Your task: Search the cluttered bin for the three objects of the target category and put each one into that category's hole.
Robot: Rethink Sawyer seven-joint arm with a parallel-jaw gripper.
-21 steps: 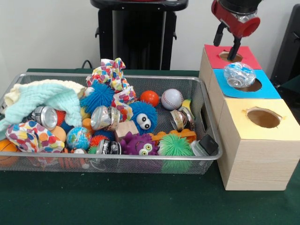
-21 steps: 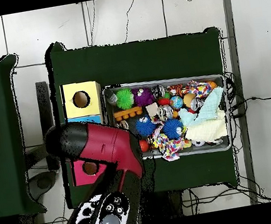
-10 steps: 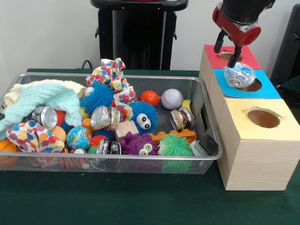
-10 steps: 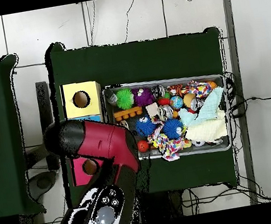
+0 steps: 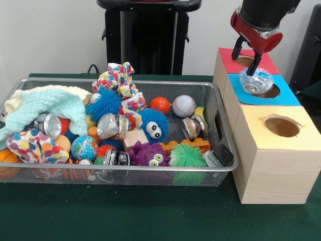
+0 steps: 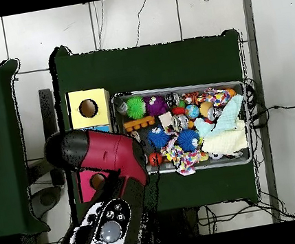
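A clear, crumpled plastic bottle rests on the hole of the blue-topped box (image 5: 286,95), partly sunk in. My gripper (image 5: 247,57) hangs just above and behind the bottle, open, its two black fingers (image 5: 257,63) spread and holding nothing. Behind the blue box is the red-topped box (image 5: 263,61) and in front the yellow-topped box (image 5: 293,131), each with a round hole. The mesh bin (image 5: 150,173) to the left holds several crushed metal cans (image 5: 112,125), spiky toys and cloths. In the overhead view my red arm (image 6: 104,156) hides the blue box and the gripper.
The bin also holds a baseball (image 5: 183,106), an orange ball (image 5: 160,105), a blue furry toy with eyes (image 5: 153,125), a purple spiky toy (image 5: 149,154), a globe ball (image 5: 84,147) and a mint cloth (image 5: 47,105). The three boxes stand close against the bin's right side.
My gripper has shifted slightly right and down over the red and blue boxes, still open. The clear bottle has stayed on the blue hole.
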